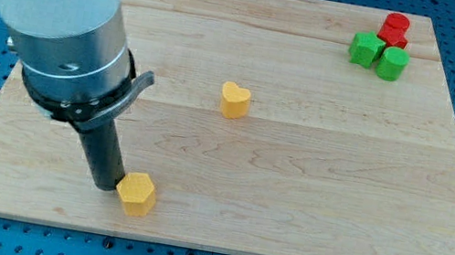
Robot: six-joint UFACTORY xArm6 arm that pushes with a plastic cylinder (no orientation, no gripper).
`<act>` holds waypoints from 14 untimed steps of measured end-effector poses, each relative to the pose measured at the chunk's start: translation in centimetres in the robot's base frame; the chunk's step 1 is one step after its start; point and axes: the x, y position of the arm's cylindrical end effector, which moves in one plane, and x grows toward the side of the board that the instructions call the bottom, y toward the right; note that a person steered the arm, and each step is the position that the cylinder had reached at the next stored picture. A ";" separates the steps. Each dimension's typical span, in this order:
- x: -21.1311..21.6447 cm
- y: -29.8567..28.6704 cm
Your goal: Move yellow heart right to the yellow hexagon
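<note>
The yellow heart [234,100] lies on the wooden board a little left of the middle. The yellow hexagon [137,193] lies near the view's bottom edge, down and to the left of the heart. My tip [104,186] rests on the board just left of the hexagon, touching or nearly touching its left side. The heart is well apart from the tip, up and to the right.
Two green blocks [367,49] [392,63] and two red blocks [394,28] sit clustered at the board's top right corner. The arm's grey body [67,36] covers the board's upper left. A blue pegboard surrounds the wooden board [310,188].
</note>
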 end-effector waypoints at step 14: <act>-1.4 9.7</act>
